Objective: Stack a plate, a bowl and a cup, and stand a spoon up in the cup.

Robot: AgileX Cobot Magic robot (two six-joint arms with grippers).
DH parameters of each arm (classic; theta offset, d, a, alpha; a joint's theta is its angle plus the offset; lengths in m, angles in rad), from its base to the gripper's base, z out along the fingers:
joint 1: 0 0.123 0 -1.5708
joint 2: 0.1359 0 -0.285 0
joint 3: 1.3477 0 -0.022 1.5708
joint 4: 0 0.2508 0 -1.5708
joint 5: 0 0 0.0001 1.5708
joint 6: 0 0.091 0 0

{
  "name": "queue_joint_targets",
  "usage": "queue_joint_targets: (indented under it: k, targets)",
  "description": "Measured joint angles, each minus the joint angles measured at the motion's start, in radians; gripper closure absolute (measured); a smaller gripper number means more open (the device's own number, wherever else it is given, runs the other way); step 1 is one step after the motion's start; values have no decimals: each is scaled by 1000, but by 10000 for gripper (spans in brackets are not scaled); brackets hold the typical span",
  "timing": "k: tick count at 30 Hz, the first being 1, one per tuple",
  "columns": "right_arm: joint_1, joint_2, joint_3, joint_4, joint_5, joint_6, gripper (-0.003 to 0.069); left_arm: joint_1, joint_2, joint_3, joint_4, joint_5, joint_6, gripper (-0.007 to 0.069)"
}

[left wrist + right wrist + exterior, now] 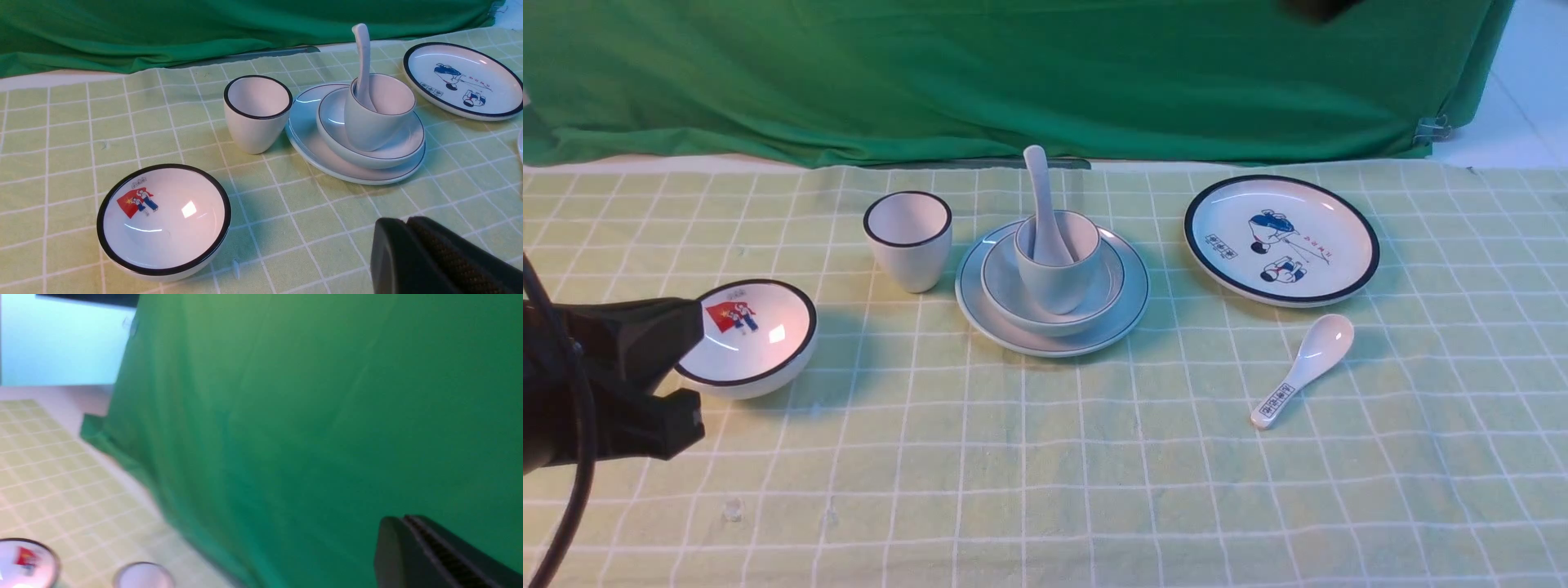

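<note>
When you look from the front, plate: the plate (970, 296) lies flat at the middle of the table (1013, 474).
Front, bowl: the bowl (1001, 282) sits upright on the plate.
Front, cup: the cup (1054, 282) stands inside the bowl.
Front, spoon: the spoon (1039, 184) stands in the cup, scoop down and handle leaning toward the back.
Front, other ware: you find the black-rimmed cup (908, 241) just left of the plate. The picture bowl (752, 339) is further left, beside the left arm (613, 367). The picture plate (1347, 245) is to the right, with the marked spoon (1307, 363) in front of it.
Left wrist, left claw (406, 222): the fingers are pressed together and hold nothing. They sit over bare cloth, apart from the stack.
Right wrist, right claw (402, 520): the fingers are closed together and empty, seen against the green curtain (286, 416). Note that this view is blurred.
</note>
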Motion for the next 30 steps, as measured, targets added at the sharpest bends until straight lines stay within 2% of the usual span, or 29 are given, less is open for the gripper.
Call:
queue_joint_targets:
  k: [4, 7, 13, 20, 26, 30]
  targets:
    - [-95, -137, 32, -113, 98, 117, 640, 0, 0, 0, 0, 0, 0, 610]
    - [-137, -243, 149, -142, 85, 169, 640, 0, 0, 0, 0, 0, 0, 610]
    - [-144, -499, 543, -148, -152, 219, 640, 0, 0, 0, 0, 0, 0, 610]
    - [-144, -726, 913, -148, -405, 416, 640, 0, 0, 0, 0, 0, 0, 610]
    - [-144, -738, 1068, -149, -434, 458, 626, 0, 0, 0, 0, 0, 0, 610]
    - [-146, -738, 1119, -149, -436, 426, 624, 0, 0, 0, 0, 0, 3, 610]
